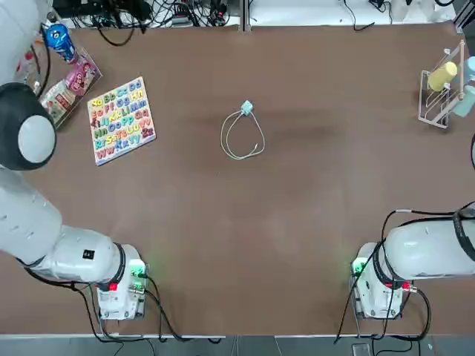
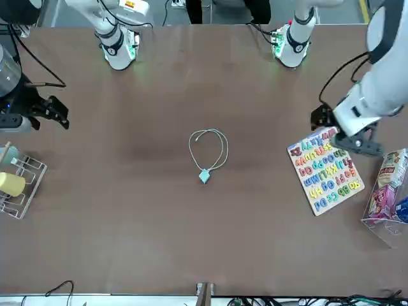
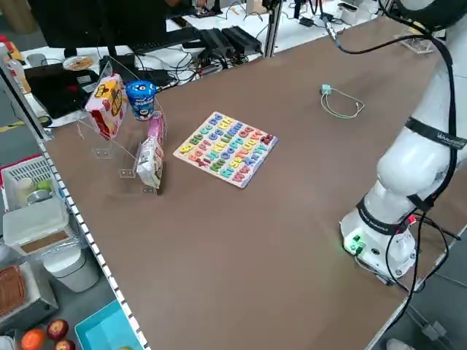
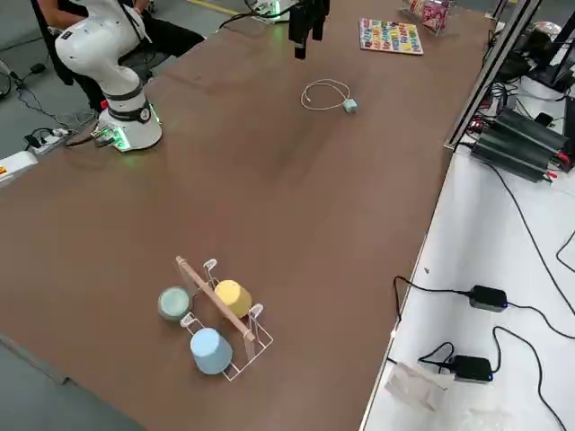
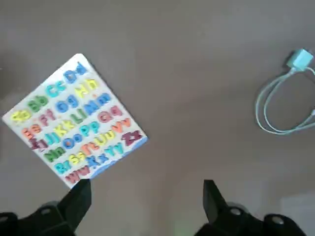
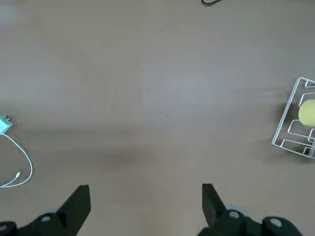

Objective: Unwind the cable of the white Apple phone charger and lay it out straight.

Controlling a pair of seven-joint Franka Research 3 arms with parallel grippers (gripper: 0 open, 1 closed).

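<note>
A white charger [image 1: 246,107] and its looped cable [image 1: 263,141] lie on the worktop [image 1: 215,245], right of the letter board [image 1: 122,120]. Above the worktop, the left tool [image 5: 147,201] and right tool [image 6: 146,204] hang with fingers apart

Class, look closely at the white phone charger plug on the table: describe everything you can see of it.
The plug is a small, pale bluish-white block, apparently smooth hard plastic, with small prongs on one side. It lies on the brown table, to the right of the letter board as the robot sees it. Its thin white cable meets it opposite the prongs; no gripper touches it.
</note>
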